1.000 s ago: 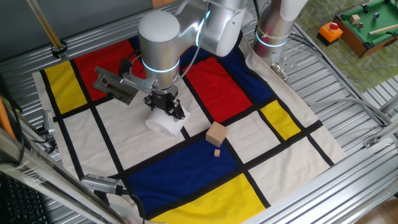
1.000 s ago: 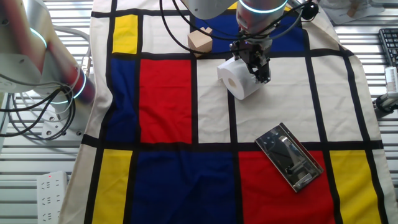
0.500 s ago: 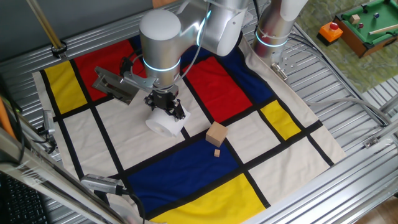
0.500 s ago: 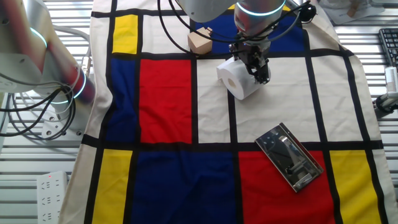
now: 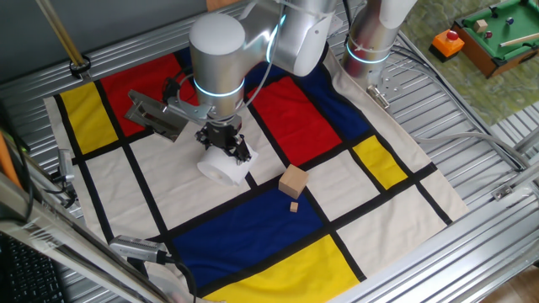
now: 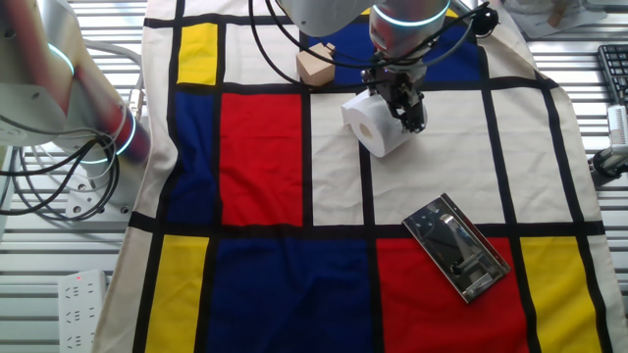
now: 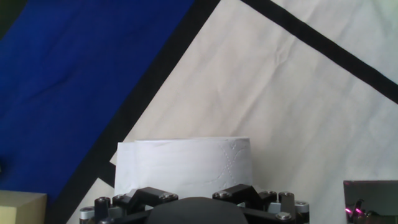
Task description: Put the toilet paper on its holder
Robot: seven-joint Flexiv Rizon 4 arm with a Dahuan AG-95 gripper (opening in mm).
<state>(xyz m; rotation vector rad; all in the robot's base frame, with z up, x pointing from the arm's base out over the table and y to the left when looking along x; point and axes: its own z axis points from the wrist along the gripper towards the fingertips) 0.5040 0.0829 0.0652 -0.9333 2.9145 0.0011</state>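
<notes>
The toilet paper [image 5: 223, 168] is a white roll lying on its side on a white panel of the coloured cloth. In the other fixed view [image 6: 373, 123] its hollow core faces the camera. My gripper [image 5: 226, 145] comes down on its top and appears closed on the roll's far end [image 6: 407, 103]. In the hand view the roll [image 7: 186, 165] fills the space just beyond my fingertips [image 7: 193, 194]. The holder [image 5: 156, 114] is a grey metal bracket lying flat on the red panel, apart from the roll. It also shows in the other fixed view [image 6: 456, 245] and the hand view [image 7: 370, 199].
A tan wooden cube [image 5: 293, 181] sits on the cloth close to the roll, with a small wooden piece [image 5: 294, 206] beside it. The cube also shows in the other fixed view [image 6: 314, 65]. A second arm's base [image 5: 370, 38] stands at the cloth's far edge.
The arm and roll shifted very slightly between one second ago and half a second ago. Nothing has visibly changed since.
</notes>
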